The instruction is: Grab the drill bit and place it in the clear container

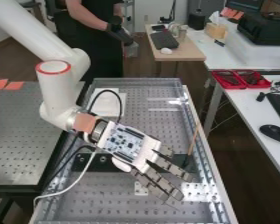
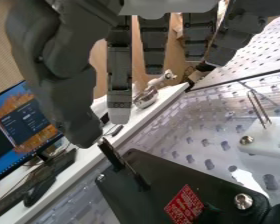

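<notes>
From left to right in the high view, we first see a grey perforated metal table [image 1: 17, 135] with flat orange-red pieces [image 1: 13, 86] near its far edge. Next comes the white jointed arm [image 1: 61, 95], reaching over the left edge of our perforated metal worktop [image 1: 104, 205]. A white flat sheet [image 1: 108, 106] lies toward the worktop's far left corner, and a thin black cable [image 1: 84, 172] loops across its left edge. The white and grey hand [image 1: 142, 150] is over the worktop's middle, pointing toward its near right corner. We see its fingers [image 1: 165, 185] straight and spread slightly apart. Beneath it, a flat black plate [image 1: 101, 162] lies crosswise, and a small pale bracket [image 1: 141, 188] sits on the near side of the plate. In the wrist view, a slender dark rod [image 2: 112, 156], perhaps the drill bit, stands tilted at the black plate, just beside the tip of the thumb [image 2: 77, 117]; we cannot tell whether they touch. A thin brown stick [image 1: 193, 137] slants near the worktop's right edge. Farther right, red trays [image 1: 230, 79] and a black mouse [image 1: 275, 133] rest on a white desk [image 1: 247, 112].
</notes>
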Tool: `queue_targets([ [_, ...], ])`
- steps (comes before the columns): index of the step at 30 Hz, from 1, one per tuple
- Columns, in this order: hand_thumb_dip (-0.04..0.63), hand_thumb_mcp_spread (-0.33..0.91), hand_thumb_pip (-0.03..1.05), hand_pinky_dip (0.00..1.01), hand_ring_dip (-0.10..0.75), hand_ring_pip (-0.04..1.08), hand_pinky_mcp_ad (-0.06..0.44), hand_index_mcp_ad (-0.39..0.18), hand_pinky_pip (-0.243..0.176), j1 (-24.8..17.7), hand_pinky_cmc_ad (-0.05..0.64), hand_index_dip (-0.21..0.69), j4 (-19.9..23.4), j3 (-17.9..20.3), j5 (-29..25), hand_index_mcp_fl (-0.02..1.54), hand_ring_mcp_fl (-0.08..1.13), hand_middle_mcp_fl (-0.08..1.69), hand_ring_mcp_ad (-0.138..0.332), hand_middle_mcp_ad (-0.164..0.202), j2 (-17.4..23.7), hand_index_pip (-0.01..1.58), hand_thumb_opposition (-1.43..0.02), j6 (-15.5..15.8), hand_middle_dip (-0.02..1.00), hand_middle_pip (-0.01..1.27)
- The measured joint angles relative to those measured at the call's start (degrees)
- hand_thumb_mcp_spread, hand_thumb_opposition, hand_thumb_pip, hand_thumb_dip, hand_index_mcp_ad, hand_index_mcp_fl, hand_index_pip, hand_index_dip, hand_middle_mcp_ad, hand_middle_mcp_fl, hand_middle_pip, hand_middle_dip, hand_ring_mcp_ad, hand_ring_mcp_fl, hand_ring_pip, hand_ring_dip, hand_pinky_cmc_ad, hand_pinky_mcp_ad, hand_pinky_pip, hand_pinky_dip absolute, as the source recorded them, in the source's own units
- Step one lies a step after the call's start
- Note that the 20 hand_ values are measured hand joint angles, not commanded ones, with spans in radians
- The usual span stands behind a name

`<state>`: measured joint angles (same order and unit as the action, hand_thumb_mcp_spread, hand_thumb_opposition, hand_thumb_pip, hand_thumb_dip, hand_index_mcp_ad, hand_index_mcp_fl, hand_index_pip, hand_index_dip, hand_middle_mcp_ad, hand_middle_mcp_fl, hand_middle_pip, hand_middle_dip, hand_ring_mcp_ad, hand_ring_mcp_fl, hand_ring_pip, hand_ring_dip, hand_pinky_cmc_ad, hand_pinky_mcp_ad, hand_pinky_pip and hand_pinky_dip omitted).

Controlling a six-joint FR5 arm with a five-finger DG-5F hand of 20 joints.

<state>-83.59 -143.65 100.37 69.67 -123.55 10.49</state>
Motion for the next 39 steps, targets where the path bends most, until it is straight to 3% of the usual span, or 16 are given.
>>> queue_targets([
  [18, 0.267, 0.41, 0.64, 0.19, -0.009, 0.1, 0.197, -0.056, -0.093, -0.72, 0.278, 0.124, 1.75, -0.54, -1.17, 0.23, 0.0, 0.11, 0.227, 0.093, -2.52, 1.33, -0.87, -1.72, 0.16, 0.14],
  [39, 0.267, 0.44, 0.6, 0.19, -0.005, 0.1, 0.18, -0.075, -0.07, -0.77, 0.262, 0.124, 2.51, -1.57, -2.13, 0.36, 0.0, 0.14, 0.227, 0.075, -3.55, 1.34, -0.87, -2.5, 0.16, 0.14],
])
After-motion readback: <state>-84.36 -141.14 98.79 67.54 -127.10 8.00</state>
